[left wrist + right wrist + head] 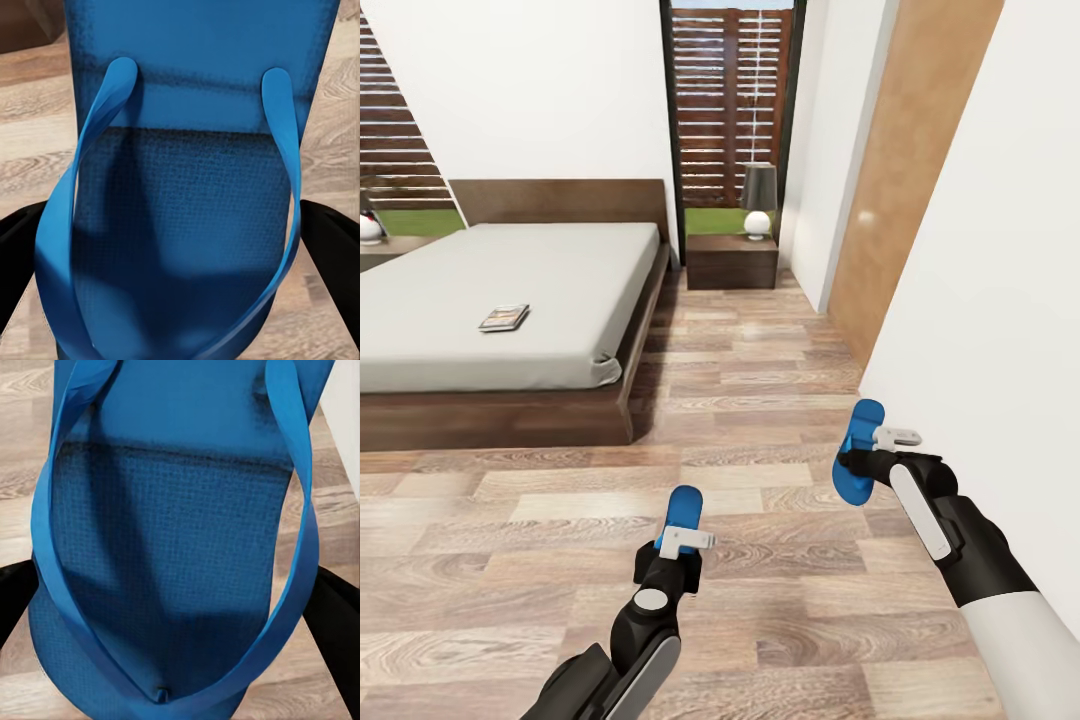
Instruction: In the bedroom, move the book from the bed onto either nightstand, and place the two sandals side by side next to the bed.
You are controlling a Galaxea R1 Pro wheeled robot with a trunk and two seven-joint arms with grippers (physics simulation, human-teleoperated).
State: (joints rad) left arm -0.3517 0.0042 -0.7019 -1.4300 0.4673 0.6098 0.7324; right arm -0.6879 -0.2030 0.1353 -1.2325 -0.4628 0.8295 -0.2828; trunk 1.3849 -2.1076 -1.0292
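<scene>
I hold one bright blue sandal in each hand, above the wood floor. My left gripper point(678, 545) is shut on one sandal point(683, 512) point(187, 187), low in the middle of the head view. Further right, my right gripper point(865, 462) is shut on the other sandal point(859, 452) point(172, 555). Each sandal's sole and straps fill its wrist view, between dark fingers point(19, 262) point(337, 615). The bed point(510, 300) stands ahead at left, and the small book point(504, 318) lies flat on its grey mattress. A dark nightstand point(731, 262) stands beyond the bed's right side; a second nightstand point(385, 250) shows at far left.
A lamp point(759, 200) stands on the right nightstand, another lamp point(370, 225) on the left one. A white wall point(980, 250) and a wooden door panel point(910, 170) run close along my right. Wood-plank floor point(760, 380) stretches between me and the bed.
</scene>
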